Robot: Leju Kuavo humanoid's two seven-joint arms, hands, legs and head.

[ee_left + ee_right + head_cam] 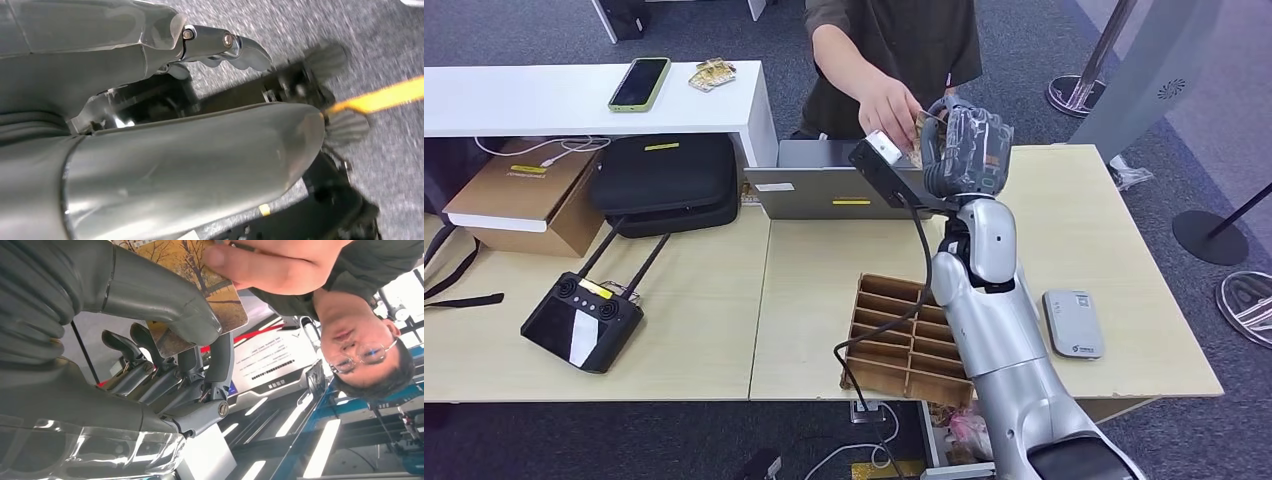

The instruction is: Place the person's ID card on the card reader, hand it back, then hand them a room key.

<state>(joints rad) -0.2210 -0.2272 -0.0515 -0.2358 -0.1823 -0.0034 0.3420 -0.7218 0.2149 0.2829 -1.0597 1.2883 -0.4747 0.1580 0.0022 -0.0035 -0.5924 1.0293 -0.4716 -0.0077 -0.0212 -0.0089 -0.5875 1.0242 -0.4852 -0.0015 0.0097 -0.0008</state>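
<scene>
The right hand (965, 150) is raised over the far edge of the table (1114, 230), meeting the person's hand (887, 104) across the desk; between them is the card (200, 285), printed with a yellow tree scene; in the right wrist view the thick thumb (165, 300) lies across the card's face and the darker fingers (200, 375) curl behind it, so the hand pinches it, while the person's fingers hold the opposite end; both grip it at once, and whether this is the ID card or the room key I cannot say for sure, though the picture on it suggests a key; the card's long axis runs from the robot's palm outward toward the person, so the handover turns on a release or pull along that line, away from the robot; the right hand is the one engaged; the left hand (220, 47) hangs low over grey carpet, its fingers partly curled, holding nothing that I can see, though the view is too close to judge more

The card reader (1073, 323), a pale flat unit, lies on the table to the right of the arm, well apart from the raised hand; a brown slotted card box (894, 330) sits at the near edge beside the forearm; a laptop (824, 185) stands just beneath the exchange; the table is pale wood, smooth; the room behind is carpeted with stanchion bases
</scene>
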